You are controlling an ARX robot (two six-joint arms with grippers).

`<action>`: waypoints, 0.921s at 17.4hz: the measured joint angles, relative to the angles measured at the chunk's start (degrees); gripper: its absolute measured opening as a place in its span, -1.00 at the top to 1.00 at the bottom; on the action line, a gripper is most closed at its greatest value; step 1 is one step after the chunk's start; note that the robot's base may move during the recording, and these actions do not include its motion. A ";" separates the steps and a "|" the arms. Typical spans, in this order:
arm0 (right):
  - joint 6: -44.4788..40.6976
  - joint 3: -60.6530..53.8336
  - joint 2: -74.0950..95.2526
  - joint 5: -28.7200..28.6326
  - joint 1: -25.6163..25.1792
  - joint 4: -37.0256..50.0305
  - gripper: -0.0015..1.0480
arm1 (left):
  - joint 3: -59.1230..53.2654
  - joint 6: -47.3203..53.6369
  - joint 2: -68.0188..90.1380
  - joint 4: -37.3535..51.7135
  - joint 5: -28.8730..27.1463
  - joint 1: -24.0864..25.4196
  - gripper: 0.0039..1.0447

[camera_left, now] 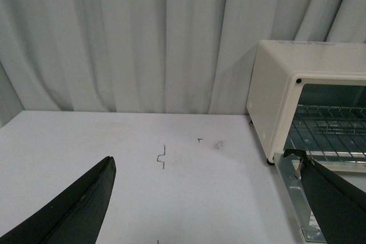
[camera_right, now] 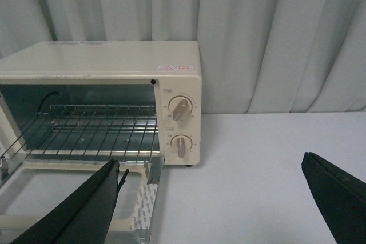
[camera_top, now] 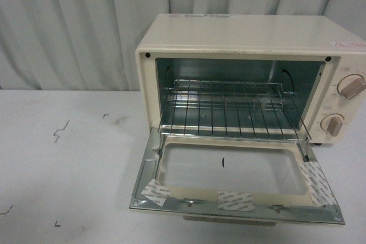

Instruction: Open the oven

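The cream oven point(camera_top: 246, 32) stands on the white table, right of centre in the front view. Its glass door point(camera_top: 234, 172) hangs fully down and flat, inner side up, with tape patches on the frame. The wire rack point(camera_top: 229, 110) sits inside the open cavity. Two beige knobs point(camera_top: 350, 86) are on its right panel. The bar handle peeks out under the door's front edge. No gripper shows in the front view. My left gripper point(camera_left: 211, 198) is open and empty, left of the oven point(camera_left: 286, 84). My right gripper point(camera_right: 211, 198) is open and empty, by the oven's point(camera_right: 114, 61) knob side.
A white table point(camera_top: 68, 158) carries small black pen marks point(camera_top: 60, 131). Pale pleated curtains point(camera_top: 86, 21) hang close behind the oven. Bare table lies left of the oven and right of it point(camera_right: 263, 158).
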 joint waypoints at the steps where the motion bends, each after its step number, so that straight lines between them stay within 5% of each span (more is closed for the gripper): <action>1: 0.00 0.00 0.00 0.00 0.00 0.00 -0.87 | 0.00 0.02 0.00 0.00 0.00 0.00 -0.88; 16: 0.00 0.00 0.02 0.00 0.00 0.00 -0.87 | 0.00 0.00 0.00 -0.07 -0.02 0.00 -0.88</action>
